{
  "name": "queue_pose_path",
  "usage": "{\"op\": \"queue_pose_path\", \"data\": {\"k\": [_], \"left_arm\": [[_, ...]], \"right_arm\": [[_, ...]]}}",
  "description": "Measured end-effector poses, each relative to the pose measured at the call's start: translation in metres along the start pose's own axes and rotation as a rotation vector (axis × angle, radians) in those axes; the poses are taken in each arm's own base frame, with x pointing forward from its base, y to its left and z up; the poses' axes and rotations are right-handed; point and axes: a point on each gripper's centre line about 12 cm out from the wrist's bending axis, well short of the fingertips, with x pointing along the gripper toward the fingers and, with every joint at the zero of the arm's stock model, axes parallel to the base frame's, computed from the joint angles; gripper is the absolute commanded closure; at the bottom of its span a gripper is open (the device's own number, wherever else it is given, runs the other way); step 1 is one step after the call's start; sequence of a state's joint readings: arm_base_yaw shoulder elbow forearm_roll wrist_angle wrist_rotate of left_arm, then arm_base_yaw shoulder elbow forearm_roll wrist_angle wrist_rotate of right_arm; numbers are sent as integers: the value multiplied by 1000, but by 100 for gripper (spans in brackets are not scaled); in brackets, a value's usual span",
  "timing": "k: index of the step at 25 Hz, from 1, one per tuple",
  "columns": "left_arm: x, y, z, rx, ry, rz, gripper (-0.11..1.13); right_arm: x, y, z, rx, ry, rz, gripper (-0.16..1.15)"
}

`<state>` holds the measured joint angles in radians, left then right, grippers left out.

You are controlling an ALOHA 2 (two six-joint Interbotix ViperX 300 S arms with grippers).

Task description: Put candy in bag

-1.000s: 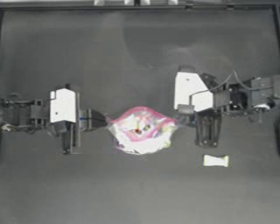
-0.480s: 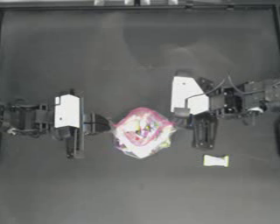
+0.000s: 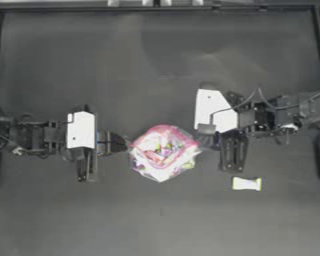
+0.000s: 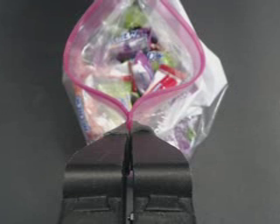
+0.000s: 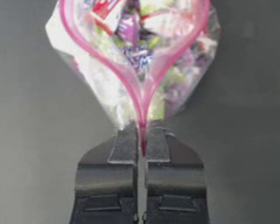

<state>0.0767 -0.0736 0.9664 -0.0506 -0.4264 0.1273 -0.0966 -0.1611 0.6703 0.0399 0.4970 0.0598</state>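
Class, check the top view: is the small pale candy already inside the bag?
No: the candy lies on the table, apart from the bag.

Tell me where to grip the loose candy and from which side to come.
Come straight down from above on the candy, jaws closing across its short sides. It lies flat on the table, apart from the bag that both grippers hold; one must release first.
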Motion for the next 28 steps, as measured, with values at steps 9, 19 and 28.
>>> {"op": "queue_pose_path", "data": {"k": [9,19,28], "left_arm": [[0,-2,0,46,-5,-6,97],[0,-3,1,70,-6,-8,97],[0,-4,1,74,-6,-9,97]], "right_arm": [[0,1,0,-14,-2,-1,85],[2,1,1,-6,-34,3,-1],[-1,1,1,-2,-15,6,-3]]}}
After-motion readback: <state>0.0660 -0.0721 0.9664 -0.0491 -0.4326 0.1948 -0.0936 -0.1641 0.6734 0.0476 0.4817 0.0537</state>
